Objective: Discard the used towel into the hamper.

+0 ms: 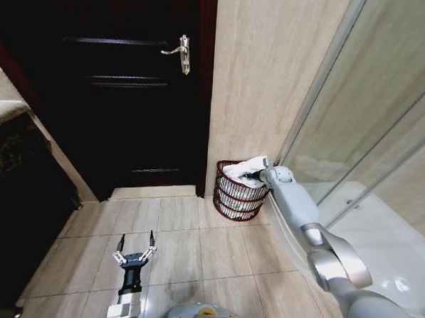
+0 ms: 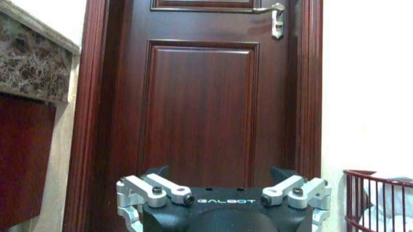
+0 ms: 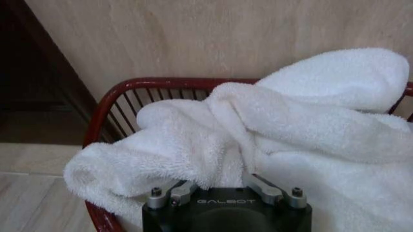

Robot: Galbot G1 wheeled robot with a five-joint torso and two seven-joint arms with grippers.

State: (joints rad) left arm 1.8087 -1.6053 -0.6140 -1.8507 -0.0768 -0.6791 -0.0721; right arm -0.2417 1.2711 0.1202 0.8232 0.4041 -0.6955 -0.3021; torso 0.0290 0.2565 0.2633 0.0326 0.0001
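From the head view, the hamper (image 1: 238,192) stands on the tiled floor (image 1: 179,250) in the corner where the beige wall meets the glass shower screen (image 1: 371,117), just beside the dark wooden door (image 1: 124,83). The right arm stretches out to it, its right end effector (image 1: 253,177) at the rim among the white towel (image 1: 244,168). The right wrist view shows more: the towel (image 3: 258,140) is thick terry, bunched in soft folds, heaped inside the hamper (image 3: 113,108) and spilling over its red rim. The right end effector (image 3: 223,186) is buried in the cloth, nearly shut, though I cannot tell whether it grips. The hamper is round, of open reddish-brown slats. The left end effector (image 1: 136,249) hangs low over the floor, well apart, fingers spread and empty. The left wrist view shows the door's handle (image 2: 276,19) and the hamper's edge (image 2: 377,200).
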